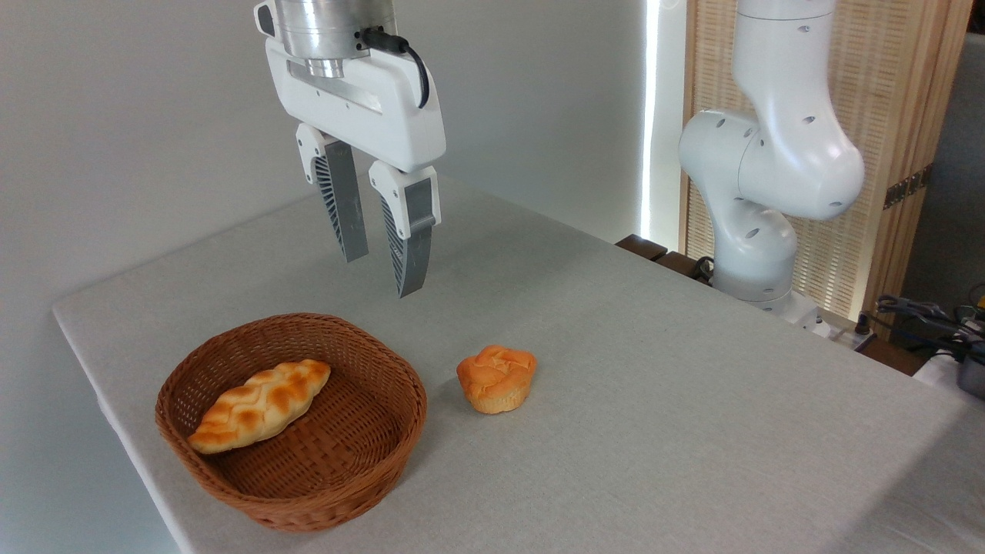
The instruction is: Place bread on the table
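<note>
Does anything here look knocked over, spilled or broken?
Nothing stands out. The small bun sits upright on the table, just right of the wicker basket, where the braided loaf lies whole. The claw hangs empty above.

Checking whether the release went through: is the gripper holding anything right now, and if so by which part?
Nothing is held. The gripper hangs open and empty above the table; the bread sits on the table, clear of the fingers.

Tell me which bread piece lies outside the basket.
The small round orange bun, sitting directly on the table; the longer braided loaf lies inside the wicker basket.
</note>
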Robot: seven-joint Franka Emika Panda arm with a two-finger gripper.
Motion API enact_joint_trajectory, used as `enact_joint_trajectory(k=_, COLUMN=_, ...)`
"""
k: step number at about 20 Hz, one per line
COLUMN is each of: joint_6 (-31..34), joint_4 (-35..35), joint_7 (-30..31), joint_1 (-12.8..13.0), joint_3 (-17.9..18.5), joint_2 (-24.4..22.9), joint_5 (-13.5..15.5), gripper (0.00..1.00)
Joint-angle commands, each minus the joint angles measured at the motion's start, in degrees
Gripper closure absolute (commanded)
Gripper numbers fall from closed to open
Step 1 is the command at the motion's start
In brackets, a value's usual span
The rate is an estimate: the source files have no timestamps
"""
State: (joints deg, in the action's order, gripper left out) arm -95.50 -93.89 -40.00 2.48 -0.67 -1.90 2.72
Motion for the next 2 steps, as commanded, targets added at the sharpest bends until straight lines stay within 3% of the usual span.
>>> enact_joint_trajectory(k=1, joint_6=1.63, joint_4=1.43, joint_7=-0.34, joint_1=0.86, joint_3=0.76, joint_2=0.58, joint_5=0.09, gripper=0.00)
enact_joint_trajectory(k=2, joint_6=1.63, joint_4=1.43, joint_7=-0.34, joint_1=0.86, joint_3=0.59, joint_2=0.58, joint_5=0.18, gripper=0.00)
